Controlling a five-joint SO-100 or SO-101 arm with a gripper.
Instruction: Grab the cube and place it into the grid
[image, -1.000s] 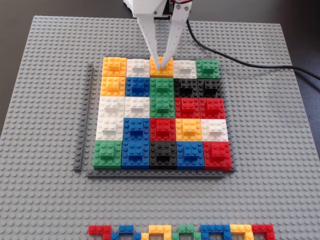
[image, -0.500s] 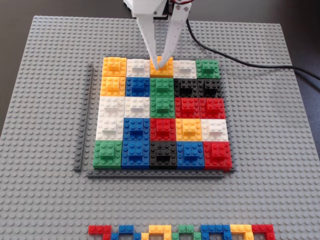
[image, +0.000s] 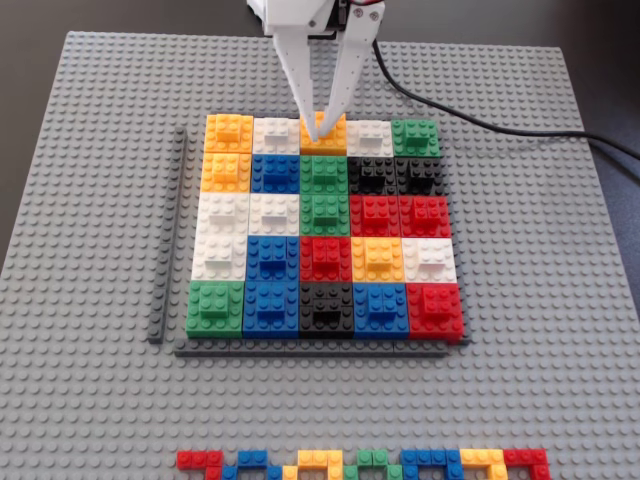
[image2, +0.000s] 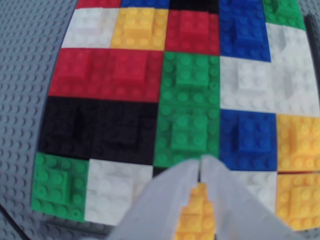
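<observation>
Nearest the fixed camera, a thin row of small coloured bricks (image: 365, 463) is seen along the lower edge of the grey baseplate (image: 90, 400), well apart from the work. Beyond it lies the grid (image: 325, 235), its cells filled and edged by dark grey strips (image: 310, 350). At the far row, the cube (image: 331, 138) is seated in the middle cell, between two white blocks, and the gripper (image: 319, 127) is shut and pressing down on its raised top brick, the fingertips meeting in the wrist view (image2: 200, 172) over the yellow-orange studs (image2: 196, 215). The placing is judged almost done. The risk is judged to lie in the pressing: if the cube is not fully pressed down, it could be left tilted against its neighbours.
</observation>
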